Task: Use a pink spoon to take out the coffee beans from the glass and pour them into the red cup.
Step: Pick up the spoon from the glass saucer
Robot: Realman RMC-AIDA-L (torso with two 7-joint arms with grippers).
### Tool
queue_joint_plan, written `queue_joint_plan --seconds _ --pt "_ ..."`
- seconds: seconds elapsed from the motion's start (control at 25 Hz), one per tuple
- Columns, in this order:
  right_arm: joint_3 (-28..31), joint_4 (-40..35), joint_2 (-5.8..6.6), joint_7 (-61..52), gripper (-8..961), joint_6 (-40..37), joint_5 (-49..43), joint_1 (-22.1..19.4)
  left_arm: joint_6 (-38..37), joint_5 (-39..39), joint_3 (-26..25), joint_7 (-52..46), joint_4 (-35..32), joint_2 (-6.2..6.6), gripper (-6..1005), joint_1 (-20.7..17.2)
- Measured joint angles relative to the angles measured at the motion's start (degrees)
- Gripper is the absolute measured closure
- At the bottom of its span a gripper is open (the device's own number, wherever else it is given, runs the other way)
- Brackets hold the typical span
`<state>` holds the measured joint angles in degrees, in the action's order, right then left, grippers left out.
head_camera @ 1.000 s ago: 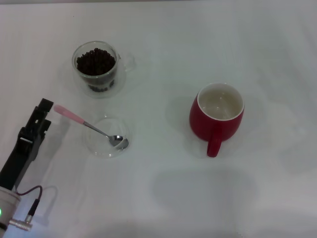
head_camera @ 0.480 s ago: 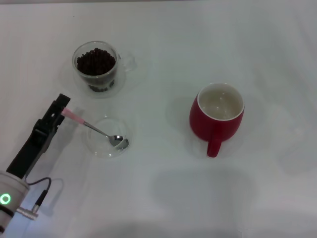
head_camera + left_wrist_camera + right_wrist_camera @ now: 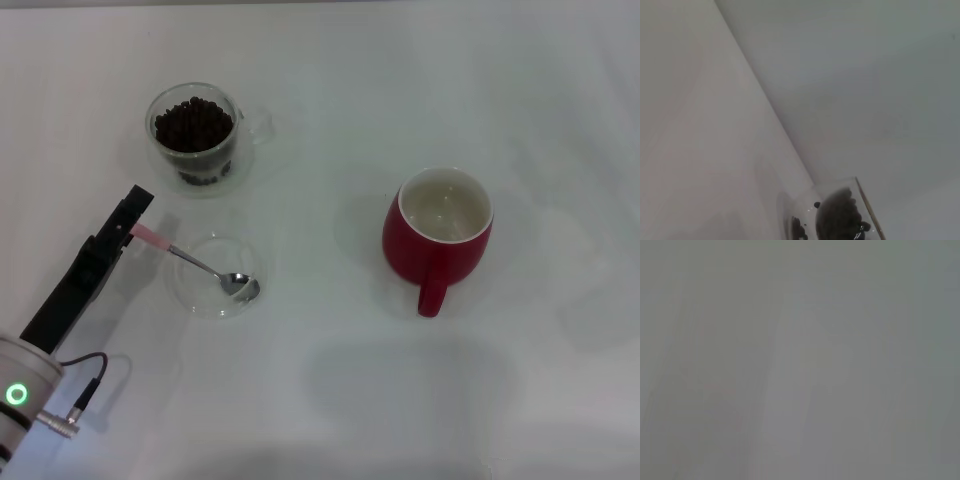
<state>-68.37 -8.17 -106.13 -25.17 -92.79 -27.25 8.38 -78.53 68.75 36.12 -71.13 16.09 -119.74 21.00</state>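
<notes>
The pink spoon (image 3: 197,263) lies tilted, its metal bowl inside a shallow clear dish (image 3: 178,287) and its pink handle pointing out to the left. My left gripper (image 3: 125,228) is open at that handle's end, which sits between the fingers. Behind them stands the glass (image 3: 196,160), filled with dark coffee beans (image 3: 193,124). The left wrist view catches the glass (image 3: 865,207) and the beans (image 3: 837,220) at its edge. To the right, the red cup (image 3: 437,245) stands upright with a cream inside and its handle toward me. The right gripper is out of view.
A white table (image 3: 330,400) carries everything. A cable and connector (image 3: 70,400) hang from my left arm near the front left corner. The right wrist view shows only a blank grey surface.
My left gripper has moved forward and to the right, closing in over the end of the spoon's pink handle. The spoon, glass and red cup have stayed in place.
</notes>
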Motion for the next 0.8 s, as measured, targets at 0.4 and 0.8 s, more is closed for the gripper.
queue_joint_plan --seconds 0.4,0.8 --pt "-0.1 0.0 -0.15 0.1 319 -0.1 0.0 0.0 0.9 0.1 0.7 0.6 -0.1 0.11 118 0.0" --pt "-0.2 -0.1 -0.45 0.1 319 -0.5 0.0 0.2 2.0 0.8 0.8 -0.2 -1.0 0.21 446 0.2"
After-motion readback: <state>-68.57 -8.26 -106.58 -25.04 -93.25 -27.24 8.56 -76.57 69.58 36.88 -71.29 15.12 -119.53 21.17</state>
